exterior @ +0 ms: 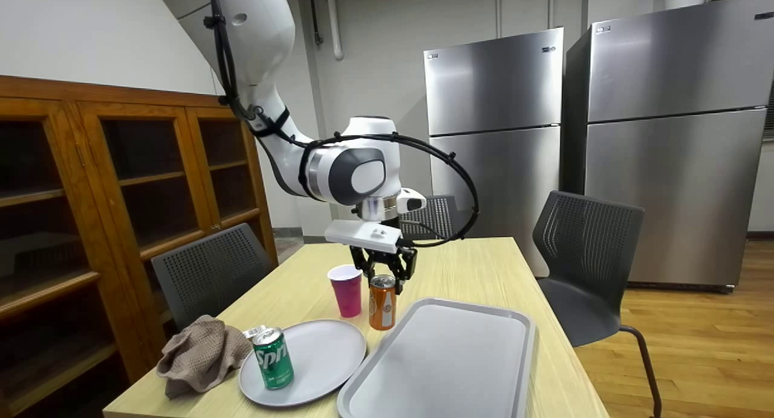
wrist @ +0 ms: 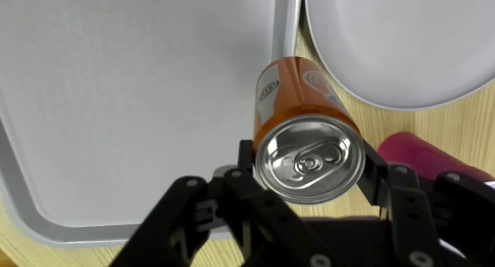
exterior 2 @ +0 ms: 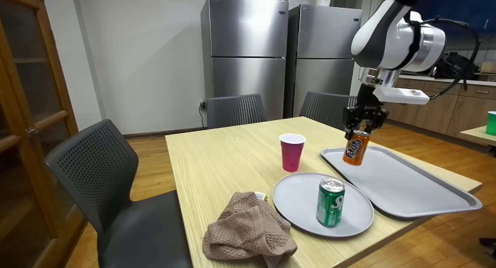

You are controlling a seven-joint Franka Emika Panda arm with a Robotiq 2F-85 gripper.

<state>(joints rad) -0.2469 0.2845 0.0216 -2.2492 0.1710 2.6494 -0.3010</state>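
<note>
My gripper (exterior: 384,282) is shut on an orange Fanta can (exterior: 382,309), its fingers on either side near the can's top. The gripper (exterior 2: 357,134) and can (exterior 2: 354,149) also show in an exterior view, the can slightly tilted and raised above the tray. In the wrist view the can (wrist: 294,89) hangs over the long rim of the grey tray (wrist: 135,124), its silver lid towards the camera. A pink cup (wrist: 429,155) stands close beside one finger. A round grey plate (wrist: 394,46) lies beside the tray. A green Sprite can (exterior 2: 330,206) stands upright on the plate.
A crumpled brown cloth (exterior 2: 248,229) lies near the table edge, with a small packet (exterior 2: 260,196) partly hidden behind it. Grey chairs (exterior: 583,267) stand around the wooden table (exterior 2: 217,155). A wooden cabinet (exterior: 142,182) and two refrigerators (exterior: 496,164) stand beyond.
</note>
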